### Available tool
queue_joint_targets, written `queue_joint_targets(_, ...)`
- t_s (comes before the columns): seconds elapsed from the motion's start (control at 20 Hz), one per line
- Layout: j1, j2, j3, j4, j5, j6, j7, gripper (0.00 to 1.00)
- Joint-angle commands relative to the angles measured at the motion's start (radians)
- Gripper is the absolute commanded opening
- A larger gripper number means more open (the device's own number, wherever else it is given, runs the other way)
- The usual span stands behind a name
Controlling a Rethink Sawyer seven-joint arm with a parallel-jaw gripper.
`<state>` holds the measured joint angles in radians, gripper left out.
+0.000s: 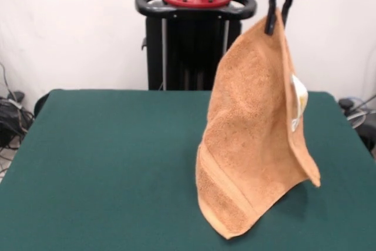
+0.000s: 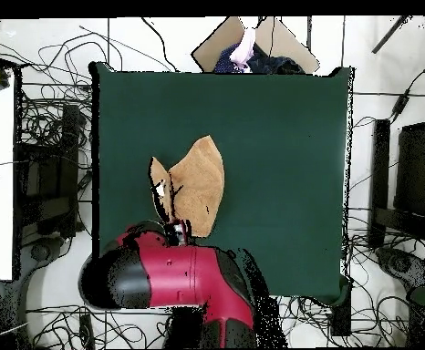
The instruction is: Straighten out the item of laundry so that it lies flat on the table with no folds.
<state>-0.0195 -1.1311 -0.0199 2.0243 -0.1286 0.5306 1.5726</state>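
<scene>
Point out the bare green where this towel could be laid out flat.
The gripper holds the towel up by a corner, jaws shut. In the front view, the table is bare from its left edge across to the towel, the widest patch. Right of the towel only a narrow strip remains.

Even, fairly bright indoor light fills both views, soft and without a clear source. In the front view the towel throws only a faint, diffuse shadow on the table (just to its right, under the raised corner). The white wall is bright but not blown out. No glare shows; detail is soft throughout.
</scene>
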Motion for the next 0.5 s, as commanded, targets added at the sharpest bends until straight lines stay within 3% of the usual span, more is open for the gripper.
queue_joint_targets(0.05, 0.051, -0.038, -0.047, 0.022, 0.059, 0.145, 0.27, 0.0)
queue_joint_targets(0.5, 0.146, -0.105, -0.095, 0.029, 0.069, 0.244, 0.354, 0.0)
